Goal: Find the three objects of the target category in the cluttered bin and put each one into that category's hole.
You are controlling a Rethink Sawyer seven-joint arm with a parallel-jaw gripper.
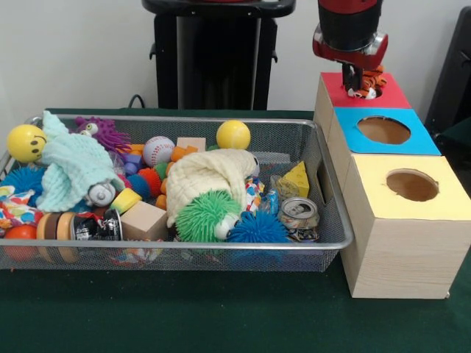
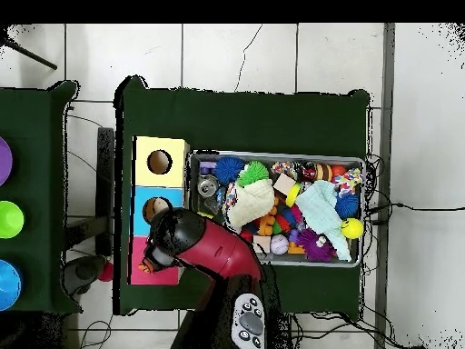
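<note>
Fingers [image 1: 355, 79] w/ tiger toy [image 1: 370, 82] over red-top box hole [image 1: 366, 93], wire bin [image 1: 335, 243] cluttered

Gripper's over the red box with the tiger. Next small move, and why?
Probably open and drop: the gripper holds the tiger toy right at the hole in the red-topped box, so letting go should send it in.

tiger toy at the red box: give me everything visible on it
The tiger toy is small, soft-looking plush, orange with black stripes and some white patches. It sits at the hole in the red-topped box, partly down in the opening, directly under the gripper, whose dark tip comes down beside it. The gripper grips it. The overhead view hides most of it under the arm.
</note>
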